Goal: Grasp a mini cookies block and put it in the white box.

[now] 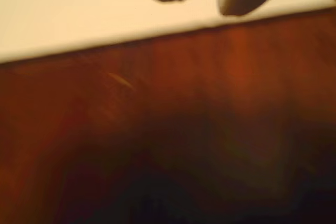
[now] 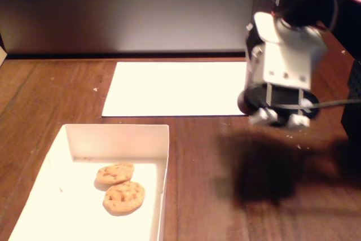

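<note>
Your claw (image 1: pixel 203 4) shows in the wrist view as two dark fingertips coming in from the top edge, standing apart with a clear gap and nothing between them, so it is open and empty. Right behind the tips in that view lies the white paper sheet (image 1: pixel 79 14), and its near edge runs slantwise just below them; the rest of the view is blurred brown table (image 1: pixel 173 129). In the fixed view you find the claw (image 2: pixel 279 118) low at the right, blurred, hanging over the table (image 2: pixel 214 156) just off the right end of the paper sheet (image 2: pixel 175 88), with its dark shadow on the wood below it. The white box (image 2: pixel 163 156) sits well apart from the claw, to its left and nearer the camera, at the lower left of that view. Two cookies lie inside on the box floor, nowhere near the claw: one cookie (image 2: pixel 115 172) is nearer the box's back wall, and the other cookie (image 2: pixel 123 196) lies just in front of it, the two touching or nearly so.
</note>
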You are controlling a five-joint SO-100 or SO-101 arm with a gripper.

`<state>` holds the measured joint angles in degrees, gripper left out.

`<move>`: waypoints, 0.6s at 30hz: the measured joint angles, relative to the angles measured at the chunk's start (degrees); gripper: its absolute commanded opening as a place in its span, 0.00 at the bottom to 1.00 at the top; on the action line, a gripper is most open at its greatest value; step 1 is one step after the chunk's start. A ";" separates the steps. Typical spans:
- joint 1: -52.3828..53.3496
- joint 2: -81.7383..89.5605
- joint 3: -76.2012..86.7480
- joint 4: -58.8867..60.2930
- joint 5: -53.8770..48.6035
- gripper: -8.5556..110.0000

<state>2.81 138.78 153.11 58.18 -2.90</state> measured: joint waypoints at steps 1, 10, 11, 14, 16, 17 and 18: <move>-0.18 1.67 1.76 0.00 1.23 0.07; -0.09 21.18 14.77 0.09 4.75 0.07; -0.09 22.50 15.64 0.26 5.01 0.07; 0.70 24.26 16.70 0.53 5.36 0.07; 1.23 25.05 16.96 0.53 5.36 0.07; 1.32 25.84 17.49 0.53 5.19 0.07; 1.41 27.07 18.19 0.53 4.75 0.07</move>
<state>4.22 165.85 171.30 58.71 1.85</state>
